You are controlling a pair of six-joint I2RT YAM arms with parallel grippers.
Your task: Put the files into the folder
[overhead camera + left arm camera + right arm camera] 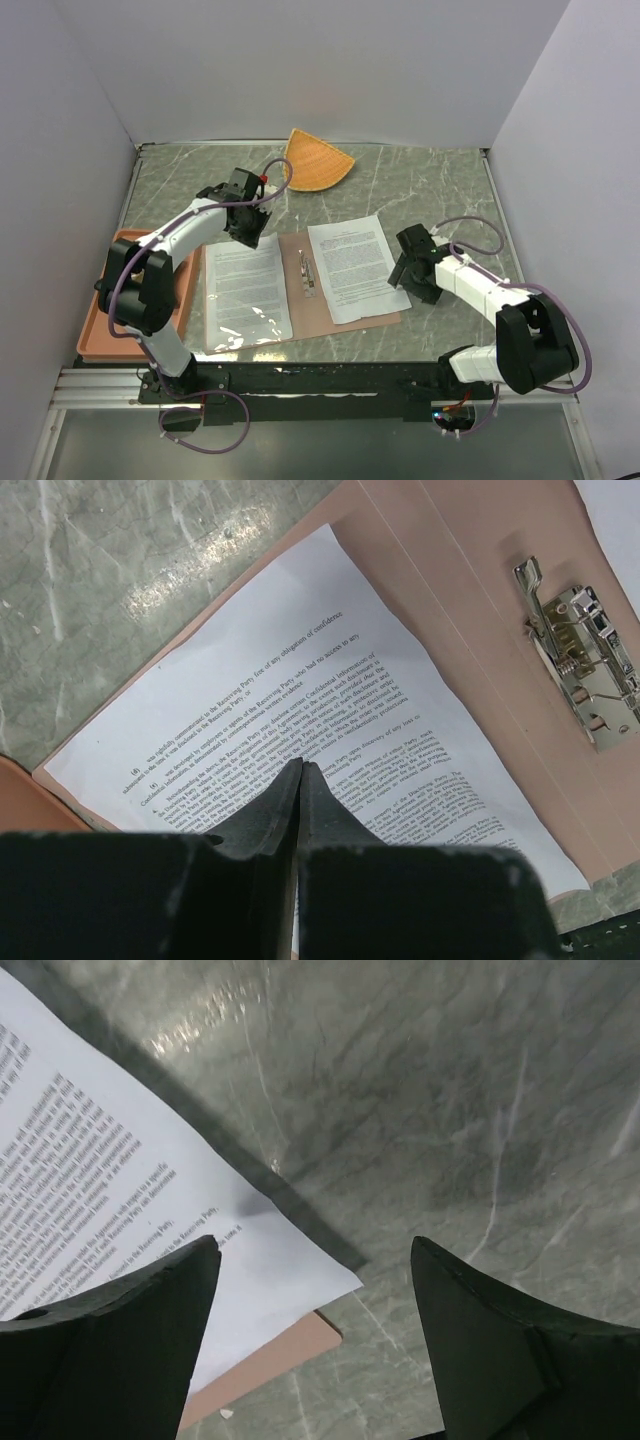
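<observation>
The reddish-brown folder [293, 300] lies open on the marble table, its metal clip [308, 275] along the spine. One printed file [245, 292] lies on the left flap and another file [350, 268] on the right flap. My left gripper [250, 232] is shut and empty, its tip [302, 765] just above the left file [300, 670], with folder card [460, 560] and the clip [585, 660] beside it. My right gripper [400, 275] stands open [315, 1260] at the right file's outer edge. That file's corner [270, 1260] juts past the folder corner [285, 1350]. Nothing is between the fingers.
A salmon-orange rimmed tray [100, 325] sits at the left edge, partly under the left arm. An orange fan-shaped dish [318, 160] lies at the back. White walls close in the table on three sides.
</observation>
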